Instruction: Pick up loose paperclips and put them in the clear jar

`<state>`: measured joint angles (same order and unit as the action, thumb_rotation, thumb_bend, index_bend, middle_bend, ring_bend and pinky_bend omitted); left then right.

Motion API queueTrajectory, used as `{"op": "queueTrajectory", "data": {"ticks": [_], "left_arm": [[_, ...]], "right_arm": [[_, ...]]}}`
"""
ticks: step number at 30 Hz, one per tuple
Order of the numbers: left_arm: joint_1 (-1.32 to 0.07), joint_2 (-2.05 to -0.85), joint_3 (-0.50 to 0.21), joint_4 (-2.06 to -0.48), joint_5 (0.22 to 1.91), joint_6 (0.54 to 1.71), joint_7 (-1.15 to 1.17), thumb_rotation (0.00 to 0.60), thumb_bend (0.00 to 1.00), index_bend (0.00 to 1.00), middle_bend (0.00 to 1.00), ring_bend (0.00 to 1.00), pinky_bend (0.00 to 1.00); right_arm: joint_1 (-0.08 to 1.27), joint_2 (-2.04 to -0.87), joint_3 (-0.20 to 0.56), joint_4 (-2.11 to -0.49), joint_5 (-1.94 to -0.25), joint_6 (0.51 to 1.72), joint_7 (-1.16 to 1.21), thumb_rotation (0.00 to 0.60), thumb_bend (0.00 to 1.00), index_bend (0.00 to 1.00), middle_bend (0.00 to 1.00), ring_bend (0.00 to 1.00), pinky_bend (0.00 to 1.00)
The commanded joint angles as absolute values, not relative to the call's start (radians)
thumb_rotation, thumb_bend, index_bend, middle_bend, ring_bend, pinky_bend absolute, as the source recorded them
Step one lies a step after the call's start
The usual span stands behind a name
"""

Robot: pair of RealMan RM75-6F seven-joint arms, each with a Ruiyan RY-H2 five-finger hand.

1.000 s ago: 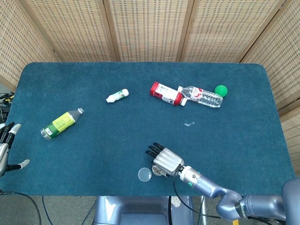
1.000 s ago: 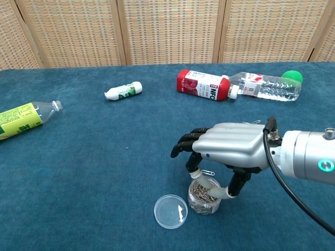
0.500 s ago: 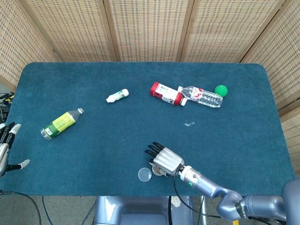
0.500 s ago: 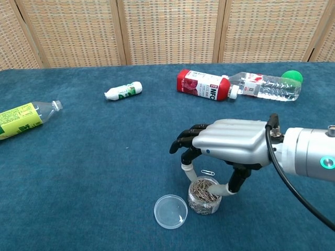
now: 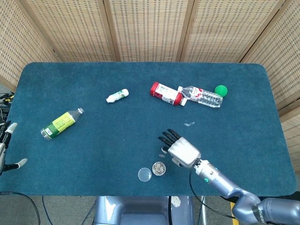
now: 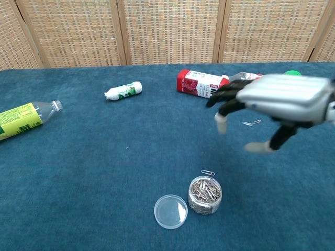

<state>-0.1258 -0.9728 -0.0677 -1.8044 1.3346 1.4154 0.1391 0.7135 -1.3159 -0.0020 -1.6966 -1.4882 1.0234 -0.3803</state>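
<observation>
— While the right hand (image 6: 272, 102) hovers empty, fingers spread, where's a thin wire paperclip (image 6: 208, 172)?

— Beside the clear jar (image 6: 204, 195), near the table's front edge. Light, springy, slippery; pinch its loop.

Right hand (image 6: 285, 99) hovers, fingers (image 6: 222, 123) spread, holding nothing.

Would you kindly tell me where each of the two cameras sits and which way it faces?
Head view: high above the near edge, looking steeply down on the whole table; shows the right hand with forearm and the left hand at the left edge.
Chest view: low at the near edge, looking across the table towards the screens; shows only the right hand.
Shared: clear jar, lid, bottles.
</observation>
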Motion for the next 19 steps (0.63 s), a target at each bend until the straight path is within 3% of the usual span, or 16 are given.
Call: {"op": "queueTrajectory", "data": {"ticks": [1,4,15,19], "left_arm": [[-0.118,-0.976,-0.069,-1.805,1.342,1.431,0.148,0.600,0.00,0.00,0.00,0.00,0.00],[-0.112,-0.977,-0.067,-1.807,1.353,1.444,0.148,0.600,0.00,0.00,0.00,0.00,0.00],[-0.079,-0.995,-0.044,-1.806,1.439,1.524,0.187,0.600,0.00,0.00,0.00,0.00,0.00],[-0.072,-0.995,-0.040,-1.809,1.452,1.534,0.188,0.600,0.00,0.00,0.00,0.00,0.00]], "right_arm": [[0.631,-1.228,-0.029,-1.708,-1.510,1.125,-0.399,0.600,0.06,0.05,0.00,0.00,0.00],[0.557,-1.183,-0.041,-1.712,-1.500,1.217,-0.388,0.600,0.00,0.00,0.00,0.00,0.00],[0.277,-1.145,-0.070,-1.635,-1.456,1.528,-0.211,0.600,0.00,0.00,0.00,0.00,0.00],[0.250,-1.141,-0.067,-1.615,-1.482,1.556,-0.192,0.600,0.00,0.00,0.00,0.00,0.00]]}}
